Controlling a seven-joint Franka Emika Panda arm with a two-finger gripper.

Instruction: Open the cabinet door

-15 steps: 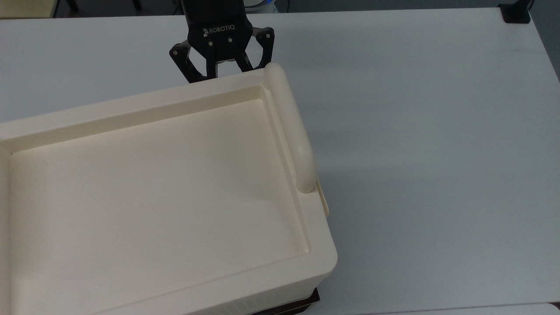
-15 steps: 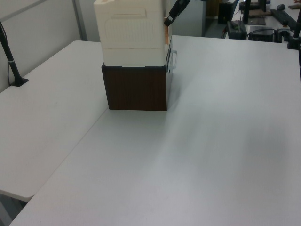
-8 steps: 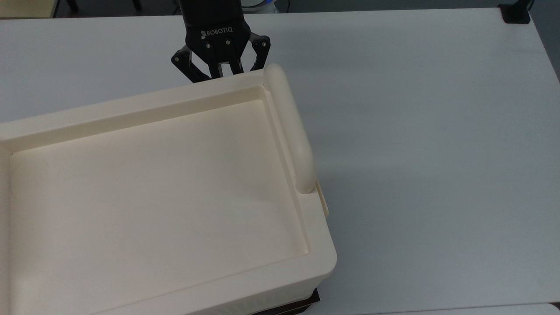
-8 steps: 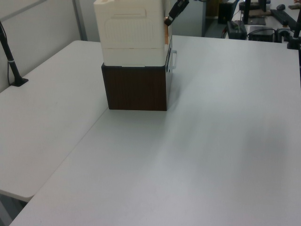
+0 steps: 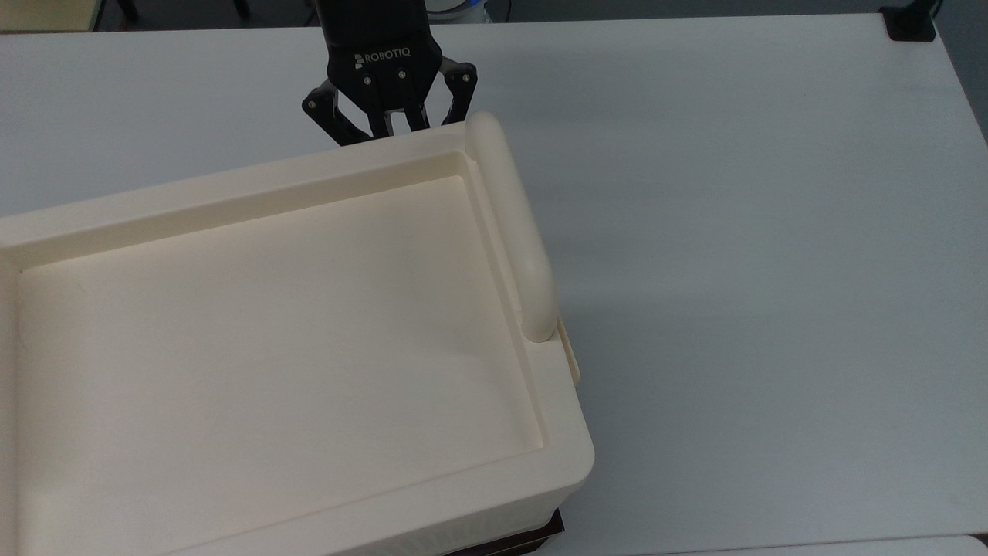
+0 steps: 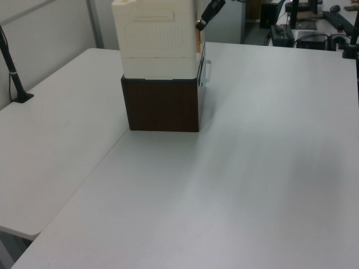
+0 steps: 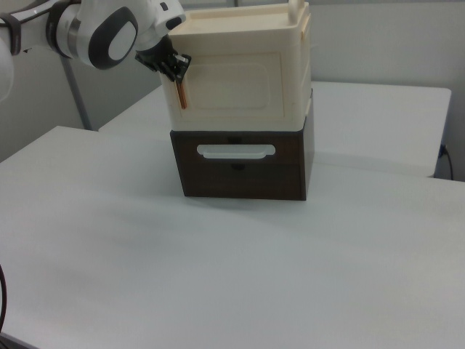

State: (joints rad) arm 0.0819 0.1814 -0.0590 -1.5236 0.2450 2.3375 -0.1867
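Top view: the black Robotiq gripper (image 5: 397,127) hangs just past the far rim of the cabinet (image 5: 231,193), close to the far end of the rounded bar handle (image 5: 513,232), and that rim hides its tips. The right view shows the cabinet as a cream box on a dark brown base (image 7: 240,185) with a cream drawer pull (image 7: 236,151), standing on the white table (image 7: 218,291). The cabinet door (image 7: 229,87) lies flat against the front. The gripper (image 7: 178,67), on the white arm (image 7: 109,33), sits at the door's upper left corner in the right view. Its fingers are drawn close together, nipping the upper part of the reddish-brown strip at the door's edge. In the left view the gripper (image 6: 201,23) meets the same edge from the far right. A black post (image 6: 14,67) stands well apart at the left view's left. One second ago the linkage was spread wider and slightly farther from the rim; since half a second ago nothing has shifted.
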